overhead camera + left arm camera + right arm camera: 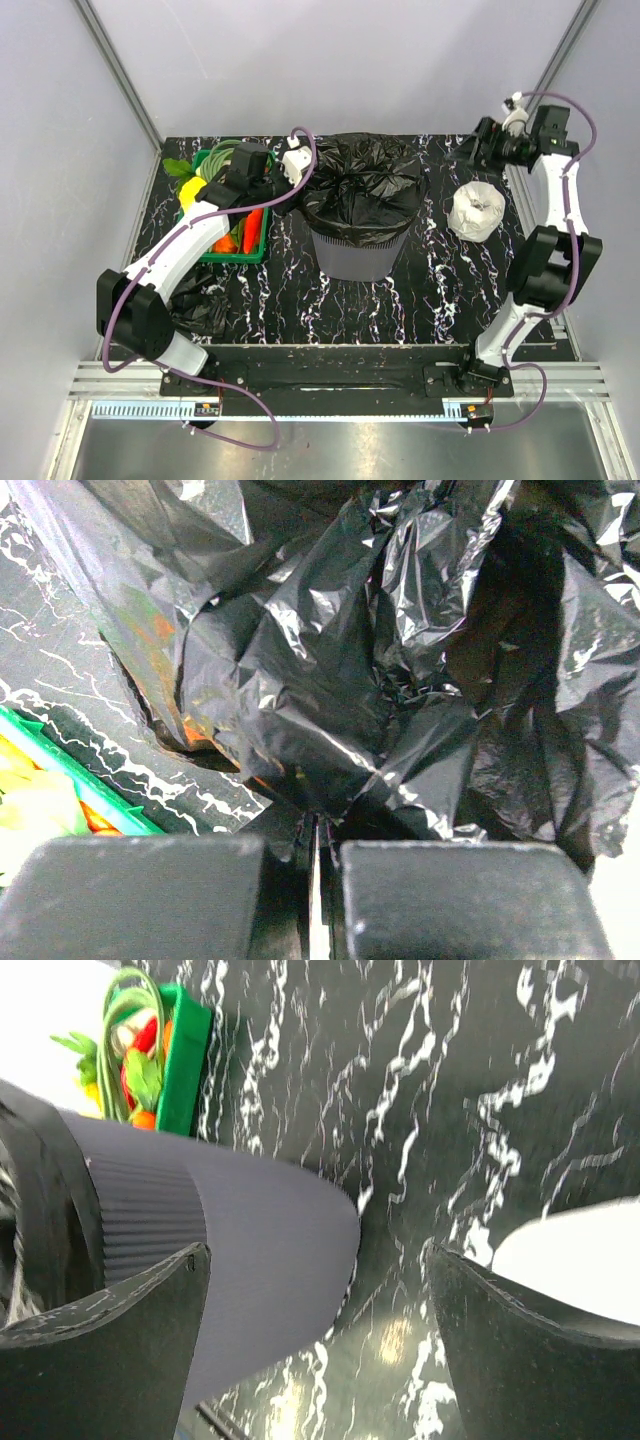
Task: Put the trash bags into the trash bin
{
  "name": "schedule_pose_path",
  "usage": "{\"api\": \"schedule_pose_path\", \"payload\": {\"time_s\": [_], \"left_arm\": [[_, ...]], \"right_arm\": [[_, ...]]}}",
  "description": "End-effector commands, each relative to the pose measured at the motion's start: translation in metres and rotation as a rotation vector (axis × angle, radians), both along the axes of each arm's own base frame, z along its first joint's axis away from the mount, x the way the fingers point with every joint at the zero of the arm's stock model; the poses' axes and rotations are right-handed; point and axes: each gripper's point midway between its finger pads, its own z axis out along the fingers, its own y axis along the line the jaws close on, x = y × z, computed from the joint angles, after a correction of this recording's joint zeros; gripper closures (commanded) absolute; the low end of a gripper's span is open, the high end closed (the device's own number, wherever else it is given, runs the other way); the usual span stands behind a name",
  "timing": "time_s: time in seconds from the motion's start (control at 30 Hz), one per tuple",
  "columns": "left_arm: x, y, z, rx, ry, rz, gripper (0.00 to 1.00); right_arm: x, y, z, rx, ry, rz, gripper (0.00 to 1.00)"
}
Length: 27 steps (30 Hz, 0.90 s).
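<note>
The grey trash bin (358, 256) stands mid-table. A black trash bag (366, 186) is draped over its rim and fills its mouth. My left gripper (292, 178) is at the bin's left rim. In the left wrist view it (318, 832) is shut, pinching a fold of this bag's film (340, 700). A second crumpled black trash bag (203, 303) lies on the table under my left arm. My right gripper (478, 150) is open and empty at the far right. In its wrist view it (318, 1252) looks at the bin's grey wall (240, 1260).
A green crate of vegetables (258, 250) stands left of the bin and shows in both wrist views (95, 795) (180, 1055). A white roll (477, 211) lies right of the bin, below my right gripper, and shows in the right wrist view (580, 1260). Walls enclose the table.
</note>
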Motion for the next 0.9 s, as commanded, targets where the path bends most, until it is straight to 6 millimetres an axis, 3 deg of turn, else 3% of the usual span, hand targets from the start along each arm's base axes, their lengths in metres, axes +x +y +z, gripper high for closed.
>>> {"api": "schedule_pose_path", "payload": {"time_s": [0.0,0.2,0.37,0.87], "left_arm": [[0.008,-0.005,0.02,-0.032,-0.054,0.0,1.0],[0.006,-0.003,0.025,-0.034,-0.07,0.001,1.0],[0.005,-0.002,0.026,-0.034,-0.073,0.004,1.0],[0.008,-0.001,0.024,-0.024,-0.08,0.01,1.0]], "right_arm": [[-0.045,0.006,0.037,-0.094,-0.137,0.033,0.07],[-0.081,0.026,0.052,-0.014,-0.128,0.056,0.12],[-0.101,0.047,0.048,0.142,-0.05,0.123,0.11],[-0.108,0.086,0.061,0.259,-0.052,0.235,0.09]]}}
